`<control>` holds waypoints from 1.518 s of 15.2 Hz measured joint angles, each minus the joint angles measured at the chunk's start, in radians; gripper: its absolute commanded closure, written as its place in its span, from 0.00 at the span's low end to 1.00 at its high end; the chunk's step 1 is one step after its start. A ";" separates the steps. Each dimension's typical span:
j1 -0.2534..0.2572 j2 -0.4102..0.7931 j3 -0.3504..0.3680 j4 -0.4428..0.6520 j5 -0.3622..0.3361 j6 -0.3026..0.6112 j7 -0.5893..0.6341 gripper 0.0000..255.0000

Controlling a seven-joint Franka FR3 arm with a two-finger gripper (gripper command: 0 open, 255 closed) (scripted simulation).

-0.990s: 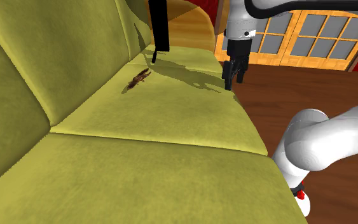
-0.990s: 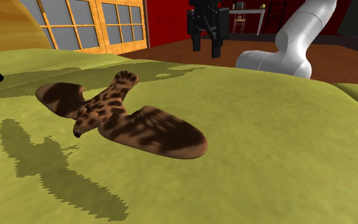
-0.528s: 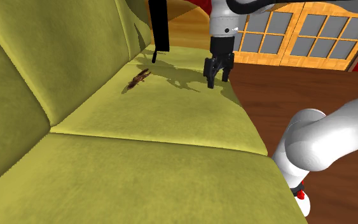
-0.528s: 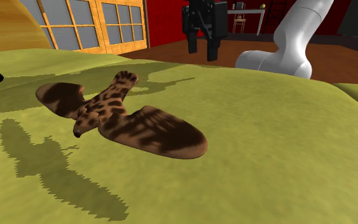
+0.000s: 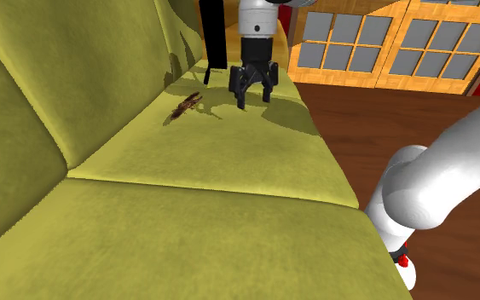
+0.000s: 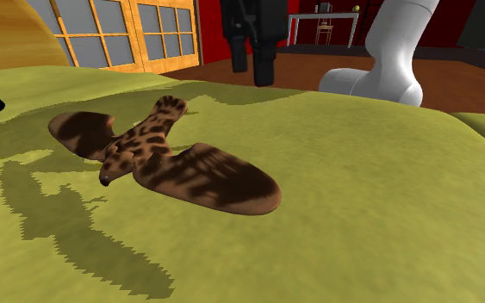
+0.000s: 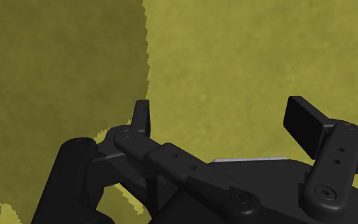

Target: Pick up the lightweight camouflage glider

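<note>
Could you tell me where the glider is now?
In the shoulder view, the glider lies on the sofa seat, close to the backrest, left of the gripper.

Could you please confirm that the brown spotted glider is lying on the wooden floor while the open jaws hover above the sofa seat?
Not quite: the glider is lying on the yellow-green sofa seat, not on the wooden floor, as the shoulder view shows. The rest holds: the open jaws hover above the sofa seat, apart from the glider.
</note>
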 measured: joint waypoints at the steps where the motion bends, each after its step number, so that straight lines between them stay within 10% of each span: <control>1: 0.000 0.023 0.006 0.018 0.003 0.008 0.016 0.00; 14: 0.041 0.500 0.104 0.589 -0.040 -0.028 0.299 0.00; 22: 0.044 0.518 0.104 0.527 -0.042 0.056 0.308 0.00; 23: 0.044 0.518 0.104 0.520 -0.042 0.063 0.308 1.00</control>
